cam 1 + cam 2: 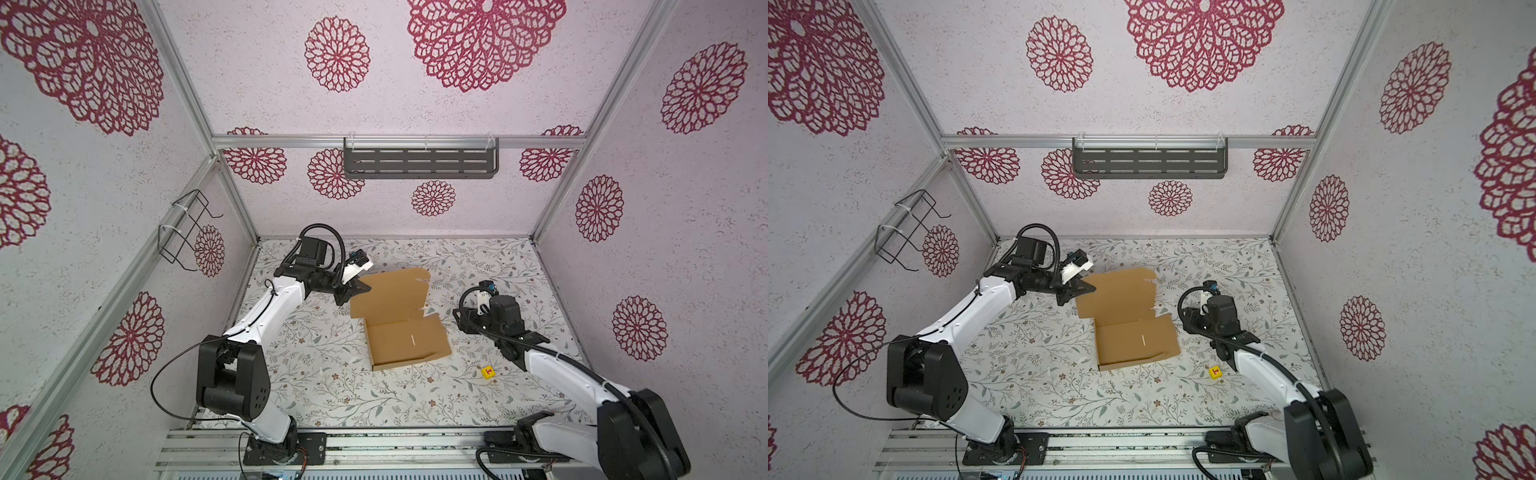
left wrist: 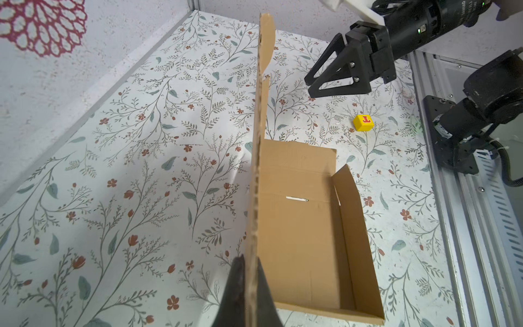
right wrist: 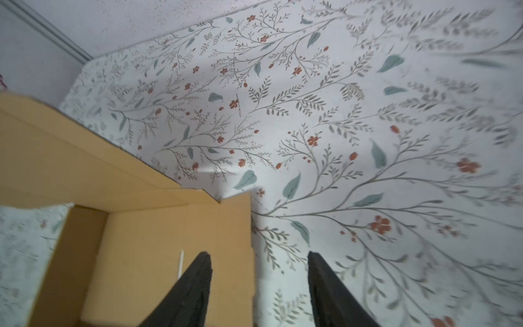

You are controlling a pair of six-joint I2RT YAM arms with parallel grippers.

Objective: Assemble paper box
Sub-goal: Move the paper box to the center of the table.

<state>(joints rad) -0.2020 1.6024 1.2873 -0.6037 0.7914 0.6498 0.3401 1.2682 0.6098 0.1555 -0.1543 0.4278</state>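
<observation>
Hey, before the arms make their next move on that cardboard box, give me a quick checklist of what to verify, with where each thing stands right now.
1. Left tool shut on the raised lid flap of the tan-brown cardboard box: ok.
2. Right tool open and holding nothing: ok.
3. Right tool clear of the box's side wall: cannot tell.
4. Lid folded down over the tray: not ok, it stands raised.
5. Small yellow cube with a red mark apart from box and tools: ok.

free — table point(image 1: 332, 386) left of and before paper box point(image 1: 409, 345) | obstacles — its raised lid point(image 1: 386, 291), yellow cube point(image 1: 488, 371), right claw point(image 2: 309, 85)
</observation>
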